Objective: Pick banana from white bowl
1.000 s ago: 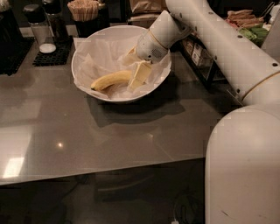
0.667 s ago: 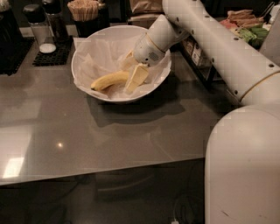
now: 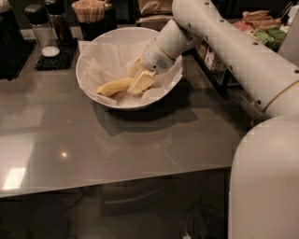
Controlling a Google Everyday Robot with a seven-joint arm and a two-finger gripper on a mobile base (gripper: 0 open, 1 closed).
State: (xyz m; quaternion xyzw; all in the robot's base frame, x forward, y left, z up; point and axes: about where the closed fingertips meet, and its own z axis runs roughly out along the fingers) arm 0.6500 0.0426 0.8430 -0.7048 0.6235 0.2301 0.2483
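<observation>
— Okay, quick pass. Where's the pincer?
— I've got the pincer (image 3: 137,81) down inside the white bowl (image 3: 85,70), right of centre, at the right end of the banana (image 3: 113,87). The wrist angles in from the upper right.
— Apart, together, clamped?
— Apart, but closing. It sits right at the banana's end and overlaps it from my view.
— Banana itself?
— Lying in the bowl on the crinkled white paper (image 3: 105,58), near the front wall, roughly left to right. Yellow, curved. It looks like it's resting on the paper, not lifted.
— Bowl?
— Sits on the grey glossy tabletop (image 3: 93,149), toward the far side. Paper edges poke over the rim at left and right.
— Arm?
— The white arm (image 3: 224,42) runs from the upper middle down to the right, into the big white robot body (image 3: 266,186) filling the lower right corner.
— Anything else?
— Behind the bowl on the left, a clear shaker (image 3: 39,25) with a black cap stands at the back of a black mat (image 3: 55,58). A dark cup of wooden sticks (image 3: 88,10) is just behind the bowl's far rim. At the far right top there are packets (image 3: 261,29), brown and green, too small to read. There's a bright light patch on the tabletop at lower left.
</observation>
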